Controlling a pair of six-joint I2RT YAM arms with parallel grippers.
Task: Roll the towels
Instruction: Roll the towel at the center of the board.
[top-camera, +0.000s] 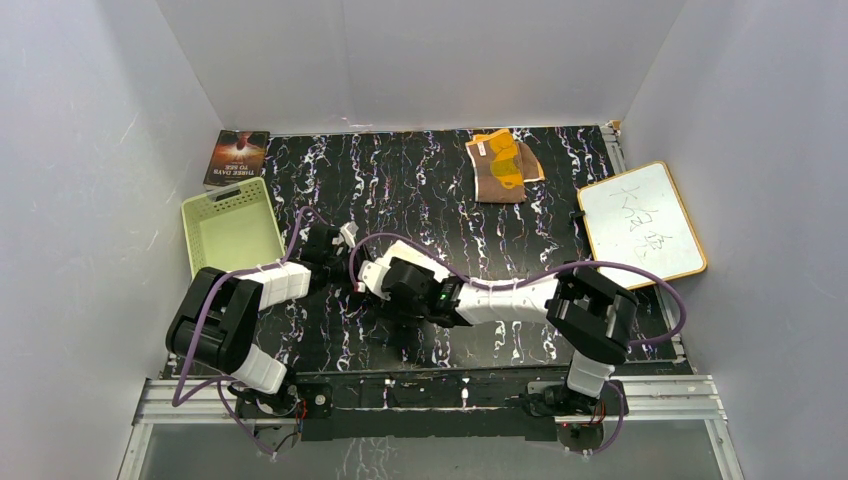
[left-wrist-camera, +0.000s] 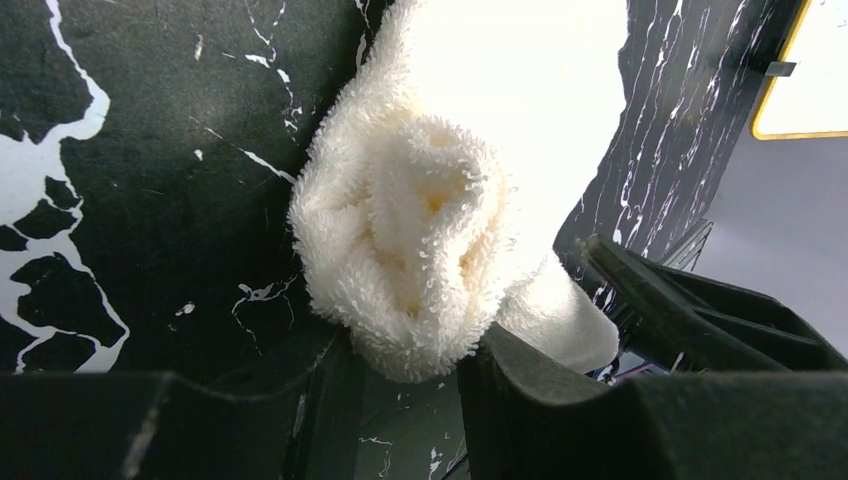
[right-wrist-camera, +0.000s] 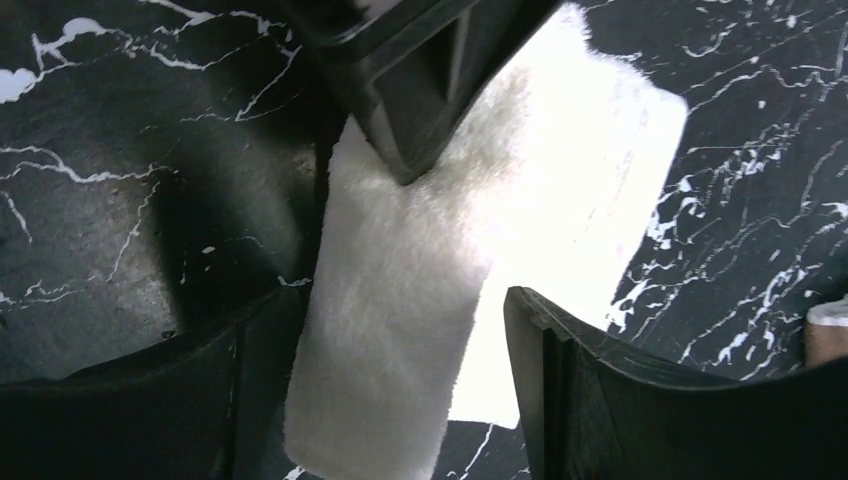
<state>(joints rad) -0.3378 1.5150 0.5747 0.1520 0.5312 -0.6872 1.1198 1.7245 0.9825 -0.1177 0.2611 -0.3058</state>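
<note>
The cream-white towel (left-wrist-camera: 410, 230) lies on the black marbled table, partly rolled, and its rolled end faces the left wrist camera. My left gripper (left-wrist-camera: 412, 352) is partly open at that rolled end. In the top view the left gripper (top-camera: 338, 246) and right gripper (top-camera: 368, 276) meet over this towel and hide most of it. My right gripper (right-wrist-camera: 400, 312) is open astride the towel's flat strip (right-wrist-camera: 400, 300), with the left finger beside it and the right finger apart from it. The brown towel with the yellow-orange pattern (top-camera: 505, 166) lies folded at the back.
A light green basket (top-camera: 232, 225) stands at the left, close to the left arm. A book (top-camera: 237, 157) lies behind it. A white board with a wooden frame (top-camera: 640, 225) rests at the right edge. Grey walls enclose the table on three sides.
</note>
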